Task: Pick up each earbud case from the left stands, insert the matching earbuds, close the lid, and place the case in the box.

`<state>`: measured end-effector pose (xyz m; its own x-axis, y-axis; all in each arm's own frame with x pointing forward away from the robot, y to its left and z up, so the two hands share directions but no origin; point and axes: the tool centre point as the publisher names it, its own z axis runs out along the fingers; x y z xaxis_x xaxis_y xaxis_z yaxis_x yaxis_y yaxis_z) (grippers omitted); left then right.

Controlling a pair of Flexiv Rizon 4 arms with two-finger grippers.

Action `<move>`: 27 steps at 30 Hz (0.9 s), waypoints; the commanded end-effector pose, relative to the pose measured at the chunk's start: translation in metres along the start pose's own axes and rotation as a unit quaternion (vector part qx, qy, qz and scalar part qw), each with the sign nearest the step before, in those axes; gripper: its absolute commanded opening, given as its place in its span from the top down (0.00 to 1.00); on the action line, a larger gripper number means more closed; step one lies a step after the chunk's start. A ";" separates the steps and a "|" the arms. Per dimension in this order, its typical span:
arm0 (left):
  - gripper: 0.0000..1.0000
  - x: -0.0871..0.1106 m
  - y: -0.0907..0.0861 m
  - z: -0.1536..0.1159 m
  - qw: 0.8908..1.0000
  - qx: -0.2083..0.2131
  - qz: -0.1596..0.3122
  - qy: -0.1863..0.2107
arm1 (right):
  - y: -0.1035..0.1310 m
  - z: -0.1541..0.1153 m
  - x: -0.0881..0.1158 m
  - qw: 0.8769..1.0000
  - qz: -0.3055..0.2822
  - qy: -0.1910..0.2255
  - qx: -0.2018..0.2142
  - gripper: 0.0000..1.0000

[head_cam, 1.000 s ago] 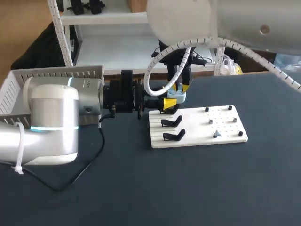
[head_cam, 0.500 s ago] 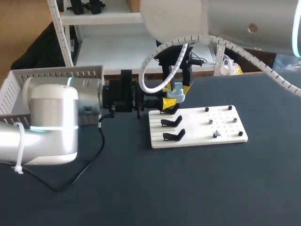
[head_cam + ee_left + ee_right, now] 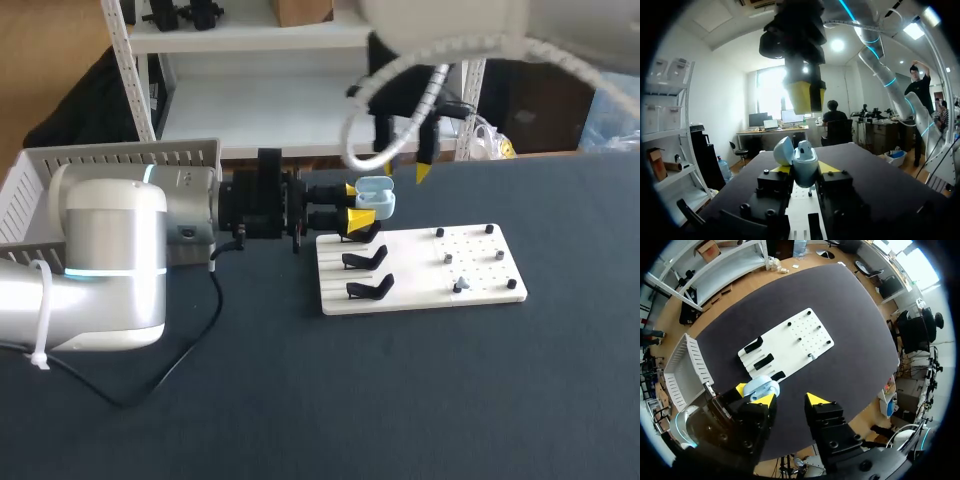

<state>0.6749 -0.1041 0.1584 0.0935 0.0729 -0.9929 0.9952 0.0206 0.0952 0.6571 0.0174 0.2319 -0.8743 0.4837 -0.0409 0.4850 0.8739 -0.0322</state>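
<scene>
A light blue earbud case [image 3: 376,199] hangs just above the far left corner of the white board [image 3: 420,272], with my left gripper [image 3: 355,204] shut on it from two sides. In the left wrist view the case [image 3: 804,161] sits between the yellow tips with its lid [image 3: 784,150] tilted open. My right gripper [image 3: 412,165] hangs above and to the right of the case, open with nothing between its fingers. Its own view looks straight down past its tips [image 3: 790,400] on the case [image 3: 761,387]. A small blue earbud [image 3: 459,286] stands among the pegs on the board's right half.
Three black stands [image 3: 365,260] line the board's left side, bare. A white slatted box [image 3: 40,175] sits at the table's far left, behind my left arm. A black cable [image 3: 190,350] loops over the dark tabletop under that arm.
My right gripper has risen up and to the right, away from the case it was touching, and its fingers have parted. My left gripper has kept still with the case.
</scene>
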 end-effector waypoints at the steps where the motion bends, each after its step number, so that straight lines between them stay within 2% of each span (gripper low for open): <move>1: 1.00 0.001 -0.001 0.000 1.000 -0.003 0.001 -0.002 | -0.050 0.015 0.000 0.993 -0.011 -0.010 -0.116 0.62; 8: 1.00 0.001 -0.001 0.000 1.000 -0.003 0.001 -0.002 | -0.075 0.035 -0.011 0.988 -0.026 -0.028 -0.147 0.61; 13: 1.00 0.001 -0.001 0.000 1.000 -0.003 0.001 -0.002 | -0.088 0.053 -0.012 0.984 -0.055 -0.028 -0.164 0.57; 20: 1.00 0.001 -0.001 0.000 1.000 -0.003 0.001 -0.002 | -0.091 0.082 -0.010 0.978 -0.068 -0.003 -0.195 0.57; 24: 1.00 0.001 -0.001 0.000 1.000 -0.003 0.001 -0.002 | -0.088 0.102 -0.008 0.975 -0.058 0.017 -0.212 0.60; 27: 1.00 0.001 -0.001 0.000 1.000 -0.003 0.001 -0.002 | -0.085 0.119 -0.006 0.976 -0.053 0.021 -0.208 0.64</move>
<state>0.6749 -0.1040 0.1583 0.0935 0.0728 -0.9929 0.9952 0.0208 0.0953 0.6220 -0.0652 0.1312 -0.9247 0.3806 -0.0126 0.3677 0.9009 0.2306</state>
